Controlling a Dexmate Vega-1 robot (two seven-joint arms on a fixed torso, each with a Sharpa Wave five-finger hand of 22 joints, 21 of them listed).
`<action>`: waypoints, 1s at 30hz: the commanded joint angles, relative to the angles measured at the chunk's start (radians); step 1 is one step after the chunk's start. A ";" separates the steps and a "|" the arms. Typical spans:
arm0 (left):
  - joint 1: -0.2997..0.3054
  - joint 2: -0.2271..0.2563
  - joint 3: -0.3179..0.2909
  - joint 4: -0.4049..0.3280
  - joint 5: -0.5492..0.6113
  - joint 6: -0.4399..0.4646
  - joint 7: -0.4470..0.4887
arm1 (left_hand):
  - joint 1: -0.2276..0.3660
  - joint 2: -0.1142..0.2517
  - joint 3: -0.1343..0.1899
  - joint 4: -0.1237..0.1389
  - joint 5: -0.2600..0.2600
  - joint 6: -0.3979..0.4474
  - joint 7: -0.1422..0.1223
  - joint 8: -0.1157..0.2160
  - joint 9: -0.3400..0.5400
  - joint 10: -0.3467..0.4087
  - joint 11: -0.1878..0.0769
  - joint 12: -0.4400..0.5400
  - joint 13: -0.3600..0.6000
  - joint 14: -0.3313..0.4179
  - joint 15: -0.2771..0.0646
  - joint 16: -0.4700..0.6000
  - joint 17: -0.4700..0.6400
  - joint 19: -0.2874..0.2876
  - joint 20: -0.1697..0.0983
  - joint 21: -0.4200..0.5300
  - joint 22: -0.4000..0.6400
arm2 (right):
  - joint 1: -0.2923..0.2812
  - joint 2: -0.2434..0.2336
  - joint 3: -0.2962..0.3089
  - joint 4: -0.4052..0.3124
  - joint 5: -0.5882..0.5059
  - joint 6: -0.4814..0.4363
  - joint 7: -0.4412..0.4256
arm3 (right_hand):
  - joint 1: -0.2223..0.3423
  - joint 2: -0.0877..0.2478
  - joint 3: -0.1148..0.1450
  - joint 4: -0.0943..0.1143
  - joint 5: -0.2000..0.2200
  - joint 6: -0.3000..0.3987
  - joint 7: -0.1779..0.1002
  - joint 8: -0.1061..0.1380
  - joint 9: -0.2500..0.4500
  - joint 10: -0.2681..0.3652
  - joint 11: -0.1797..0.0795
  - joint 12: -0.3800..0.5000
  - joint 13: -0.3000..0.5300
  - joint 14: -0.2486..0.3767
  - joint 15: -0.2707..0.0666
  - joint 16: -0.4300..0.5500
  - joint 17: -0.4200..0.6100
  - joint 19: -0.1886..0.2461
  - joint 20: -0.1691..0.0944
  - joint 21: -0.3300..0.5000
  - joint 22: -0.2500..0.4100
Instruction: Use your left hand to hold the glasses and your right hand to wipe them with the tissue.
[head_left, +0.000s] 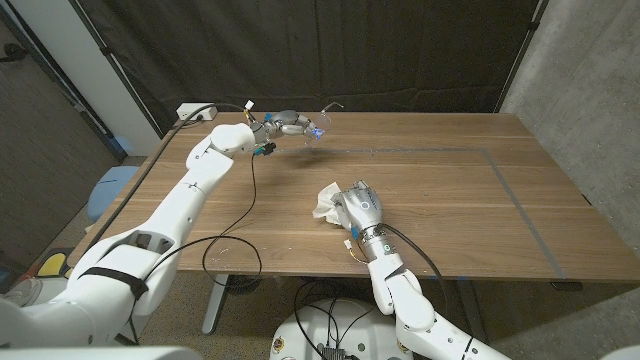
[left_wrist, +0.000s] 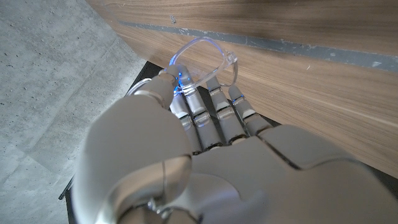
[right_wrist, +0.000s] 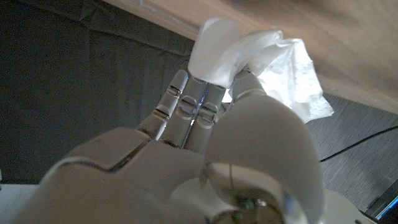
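Clear-lensed glasses (head_left: 318, 130) hang above the far part of the wooden table (head_left: 470, 210), pinched in my left hand (head_left: 285, 125). In the left wrist view the lens (left_wrist: 205, 59) sticks out past the fingertips (left_wrist: 214, 87), with my left hand (left_wrist: 205, 155) closed under it. A crumpled white tissue (head_left: 327, 200) sits near the table's middle, and my right hand (head_left: 358, 208) grips it just above the surface. The right wrist view shows the tissue (right_wrist: 273, 59) bunched between the thumb and fingers of my right hand (right_wrist: 199, 162).
A grey tape line (head_left: 505, 180) marks a rectangle on the table's right half. A black cable (head_left: 235, 245) loops from the left arm over the table's near left. A dark curtain (head_left: 320, 50) hangs behind, and a power strip (head_left: 195, 112) lies at the far left corner.
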 joint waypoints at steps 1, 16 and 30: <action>0.006 -0.002 0.006 -0.033 0.012 0.015 -0.016 | -0.003 0.002 0.006 0.000 -0.001 0.060 0.056 0.004 0.002 0.000 0.006 0.004 0.004 0.004 -0.128 -0.001 0.002 -0.004 0.001 0.005 0.002 | 0.058 0.046 -0.021 0.082 0.077 -0.005 -0.311 | 0.009 0.001 0.003 -0.002 -0.001 0.015 0.001 0.001 0.004 0.043 -0.035 -0.001 0.007 0.011 -0.087 0.008 0.009 0.002 -0.060 0.013 0.006; 0.007 0.016 0.033 -0.084 0.025 0.040 -0.064 | -0.003 0.002 0.008 -0.002 -0.001 0.059 0.055 0.005 0.003 0.000 0.006 0.009 0.001 0.003 -0.126 -0.001 0.004 -0.006 0.002 0.009 0.002 | 0.108 0.089 -0.033 0.139 0.154 -0.018 -0.462 | 0.013 -0.001 0.004 -0.002 -0.004 0.021 0.006 -0.004 0.004 0.050 -0.034 -0.001 0.017 0.015 -0.087 0.014 0.026 -0.004 -0.059 0.030 0.011; -0.003 0.038 0.069 -0.120 0.038 0.026 -0.112 | 0.000 0.001 0.009 -0.008 -0.001 0.062 0.062 0.006 0.004 -0.001 0.008 0.014 0.001 0.004 -0.128 0.000 0.007 -0.007 0.001 0.012 0.002 | 0.035 0.258 0.159 0.231 -0.002 0.117 -0.482 | 0.018 -0.007 0.004 -0.003 -0.007 0.033 0.013 -0.008 0.004 0.057 -0.032 -0.002 0.030 0.022 -0.086 0.026 0.049 -0.010 -0.056 0.051 0.017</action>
